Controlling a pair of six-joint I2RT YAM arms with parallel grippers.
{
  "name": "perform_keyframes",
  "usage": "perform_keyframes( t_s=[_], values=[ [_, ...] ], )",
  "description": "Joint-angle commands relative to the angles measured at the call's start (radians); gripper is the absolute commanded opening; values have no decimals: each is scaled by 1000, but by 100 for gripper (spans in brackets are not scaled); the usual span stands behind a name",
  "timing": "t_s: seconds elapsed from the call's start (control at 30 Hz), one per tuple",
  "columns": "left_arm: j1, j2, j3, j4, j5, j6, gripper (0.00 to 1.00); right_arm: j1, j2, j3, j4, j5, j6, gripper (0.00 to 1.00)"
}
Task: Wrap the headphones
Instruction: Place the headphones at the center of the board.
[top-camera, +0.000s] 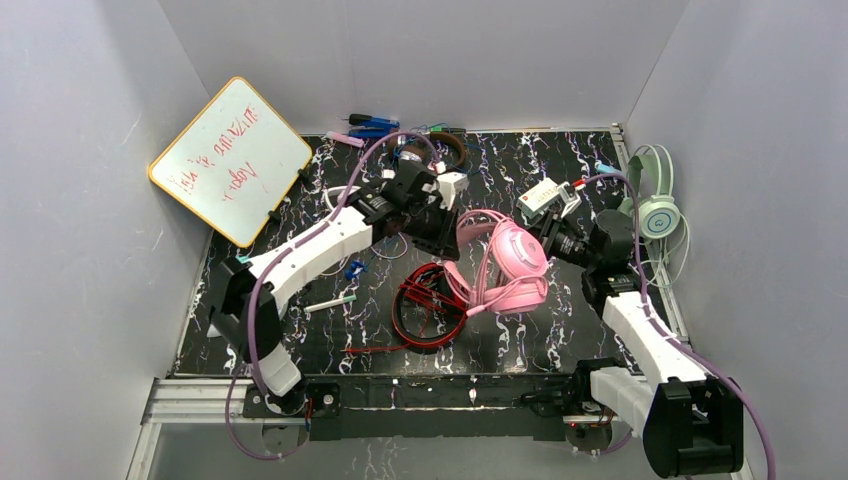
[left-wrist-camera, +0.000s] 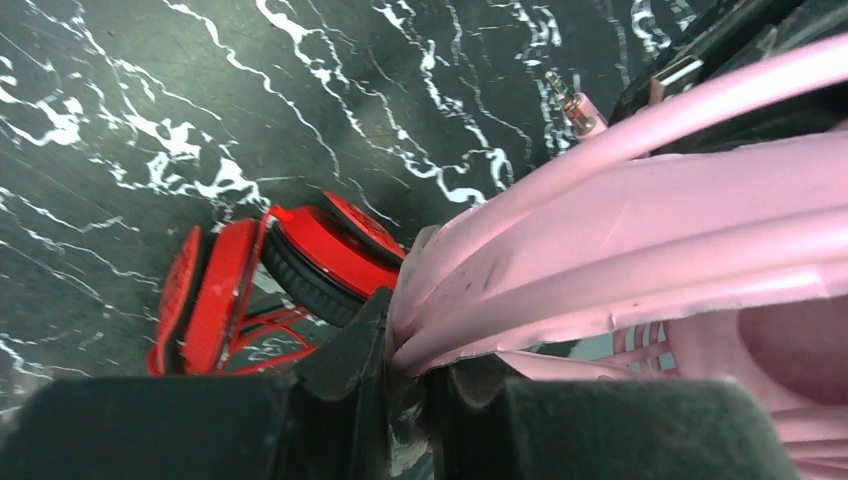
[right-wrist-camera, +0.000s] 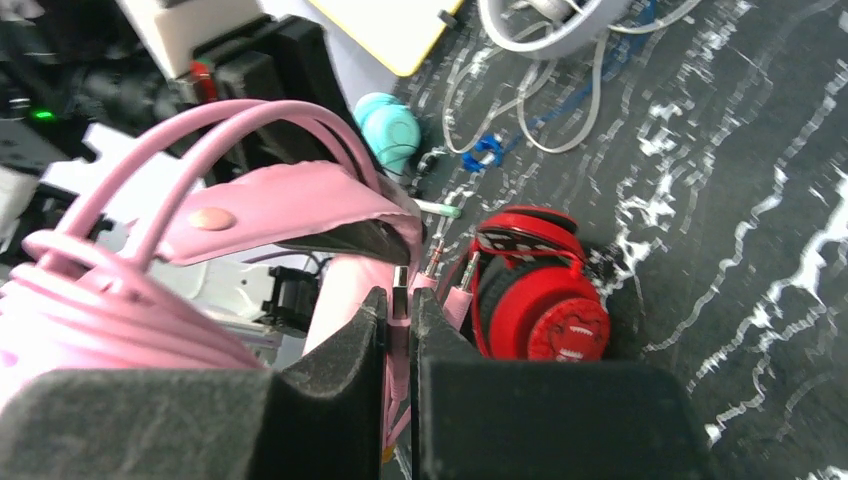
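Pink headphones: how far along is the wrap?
Done: several turns of pink cord already sit bunched on the pink padded over-ear headphones. In hand: left hand clamps the headband; right hand pinches the cord's end. Left: securing that end, then the mint green over-ear headphones, whose cord looks loose.

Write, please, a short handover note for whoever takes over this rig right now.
Left gripper: fingers shut on the pink headphones, at the headband.
Right gripper: fingers shut on the pink cord, near its plug.
Done: several turns of the cord appear wound onto the pink set.
Left: secure the cord end. The red headphones lie on the table with their cord wound round them, and the mint green headphones at the right edge look unwrapped.
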Motion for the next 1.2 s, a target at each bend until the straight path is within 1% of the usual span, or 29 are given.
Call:
perform_keyframes(
  t_s=[0.0, 0.1, 0.2, 0.3, 0.43, 0.6, 0.7, 0.77, 0.87, 1.0, 1.07, 1.17],
  values=[
    [-64, 79, 97, -132, -38, 171, 0, 1, 21, 8, -135, 150, -115, 1],
    [-96, 175, 160, -183, -154, 243, 0, 2, 36, -50, -107, 177, -88, 1],
    [-125, 296, 247, -251, -244, 314, 0, 1, 23, -123, -81, 263, -104, 1],
    [-136, 432, 373, -306, -314, 361, 0, 2, -5, -189, -54, 368, -103, 1],
    [-148, 554, 516, -330, -354, 391, 0, 1, -21, -270, 2, 466, -69, 1],
    [-156, 642, 647, -340, -378, 414, 0, 2, 13, -332, 58, 537, -59, 1],
    [-159, 671, 721, -359, -351, 397, 0, 0, 18, -347, 83, 556, -63, 1],
    [-159, 682, 780, -388, -279, 361, 0, -6, 9, -330, 62, 533, -78, 1],
    [-160, 652, 789, -360, -147, 297, 0, -17, -45, -263, -55, 529, -125, 1],
    [-161, 606, 752, -280, -52, 230, 0, -18, -200, -221, -152, 615, -163, 1],
    [-160, 602, 770, -264, 5, 191, 0, -19, -267, -194, -210, 652, -187, 1],
    [-160, 602, 806, -241, 83, 136, 0, -20, -313, -139, -311, 694, -208, 1]
  ],
)
